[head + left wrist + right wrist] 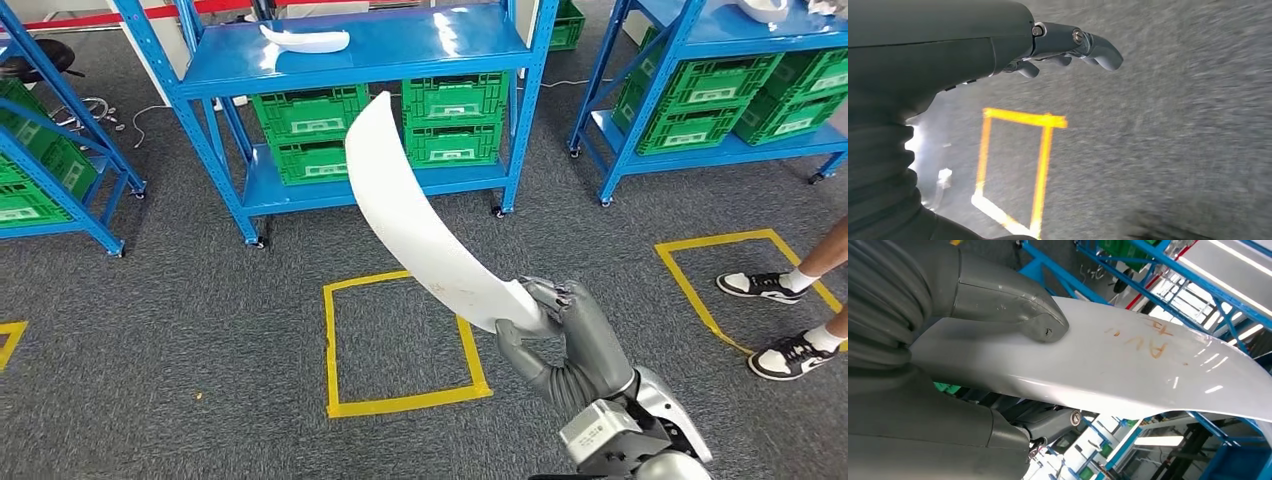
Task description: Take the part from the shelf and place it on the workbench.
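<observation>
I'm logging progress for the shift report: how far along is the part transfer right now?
Done: the white curved part is off the shelf, gripped at one end by the right hand. In hand: it is held up over the carpet, with the blue shelf ahead. The left hand holds nothing. Left: placing the part on the workbench.

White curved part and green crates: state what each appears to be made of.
White curved part: probably glossy painted or moulded plastic; light streaks reflect off its smooth skin in the right wrist view. Green crates: likely matte moulded plastic, with ribbed, slotted walls.
</observation>
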{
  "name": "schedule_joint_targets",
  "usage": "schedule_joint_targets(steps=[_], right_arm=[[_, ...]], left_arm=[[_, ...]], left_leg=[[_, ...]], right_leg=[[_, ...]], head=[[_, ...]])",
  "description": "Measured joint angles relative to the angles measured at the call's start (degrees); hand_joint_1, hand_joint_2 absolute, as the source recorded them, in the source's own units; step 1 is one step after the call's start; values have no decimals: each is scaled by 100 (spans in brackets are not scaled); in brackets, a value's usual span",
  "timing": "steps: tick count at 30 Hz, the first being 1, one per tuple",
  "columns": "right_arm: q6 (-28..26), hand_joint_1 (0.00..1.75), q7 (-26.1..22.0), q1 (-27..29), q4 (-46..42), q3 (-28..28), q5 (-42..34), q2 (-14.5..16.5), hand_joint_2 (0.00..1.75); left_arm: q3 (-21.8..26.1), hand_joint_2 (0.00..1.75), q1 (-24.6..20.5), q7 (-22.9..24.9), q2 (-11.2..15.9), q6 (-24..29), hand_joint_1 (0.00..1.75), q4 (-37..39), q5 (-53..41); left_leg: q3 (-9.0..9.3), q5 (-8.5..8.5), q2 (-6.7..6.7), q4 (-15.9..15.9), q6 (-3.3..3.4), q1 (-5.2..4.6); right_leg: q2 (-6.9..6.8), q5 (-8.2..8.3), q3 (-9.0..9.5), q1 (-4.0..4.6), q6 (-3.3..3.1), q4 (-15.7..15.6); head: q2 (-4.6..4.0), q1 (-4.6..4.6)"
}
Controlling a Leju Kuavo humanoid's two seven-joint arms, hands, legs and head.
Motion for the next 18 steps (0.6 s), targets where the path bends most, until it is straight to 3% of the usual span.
schedule_joint_targets(steps=[1,2,3,4,5,7,9,10,11,12,14,15,16,17,18], right_arm=[[-25,175,-41,49,-14,-33,-51,-37,175],[-44,175,-95,90,-23,-64,-110,-72,175],[-44,175,-162,119,-28,-91,-176,-99,175],[-16,175,-236,122,-27,-108,-250,-119,175],[31,175,-303,85,-17,-117,-325,-130,175],[153,175,-380,-115,48,-110,-440,-136,175],[237,175,-386,-333,167,-95,-508,-134,175],[271,175,-381,-417,231,-83,-534,-130,175],[295,175,-378,-490,292,-71,-554,-127,175],[308,175,-377,-555,344,-58,-569,-122,175],[315,175,-378,-653,423,-38,-582,-114,175],[315,175,-378,-678,454,-28,-586,-111,175],[317,175,-380,-699,482,-16,-591,-110,175],[319,175,-385,-725,510,-5,-608,-109,175],[318,175,-394,-758,534,3,-636,-109,175]], left_arm=[[-19,175,-11,-140,5,-22,0,-1,-4],[-42,175,-23,-259,9,-44,0,-1,-7],[-62,175,-37,-347,12,-67,0,-1,-9],[-78,175,-58,-406,12,-88,0,-1,-11],[-88,175,-82,-444,11,-102,0,-2,-9],[-95,175,-137,-437,8,-102,0,-1,26],[-96,175,-162,-318,2,-59,0,1,114],[-91,175,-163,-232,1,-30,0,0,165],[-82,175,-154,-143,3,-6,0,-1,209],[-70,175,-144,-73,8,10,0,-2,243],[-49,175,-132,4,24,30,0,-5,279],[-40,175,-130,25,30,40,0,-7,293],[-29,175,-128,52,33,53,0,-8,312],[-14,175,-122,84,36,66,0,-8,336],[8,175,-114,118,38,76,0,-8,357]], left_leg=[[49,40,1,180,-14,5],[175,188,1,198,-22,13],[392,362,1,34,-24,22],[702,418,-1,-313,-18,30],[1041,357,-5,-762,-1,25],[1434,122,-13,-1397,65,3],[1404,144,-4,-1506,166,-12],[1350,206,6,-1511,217,-10],[1279,278,20,-1518,268,-2],[1201,356,38,-1522,306,8],[1031,499,51,-1516,338,5],[939,569,49,-1511,338,3],[840,637,45,-1504,331,1],[742,699,36,-1493,318,2],[654,761,15,-1479,296,3]], right_leg=[[-7,62,-112,-1,12,38],[-12,122,-235,-4,27,87],[-12,179,-360,-8,46,143],[-10,231,-474,-10,71,208],[-8,276,-573,-8,100,273],[-2,378,-682,-5,162,345],[5,481,-722,-15,228,337],[12,440,-759,-24,263,364],[18,290,-817,-35,299,469],[24,33,-898,-48,331,684],[27,-552,-1067,-71,377,1363],[27,-687,-1115,-78,390,1707],[27,-648,-1108,-81,396,1937],[30,-481,-1026,-82,394,2006],[46,-268,-851,-83,384,1884]], head=[[0,0],[0,-1],[0,0],[0,1],[0,2],[0,2],[0,-4],[0,-5],[0,-3],[0,-1],[0,3],[0,4],[0,6],[0,8],[0,9]])
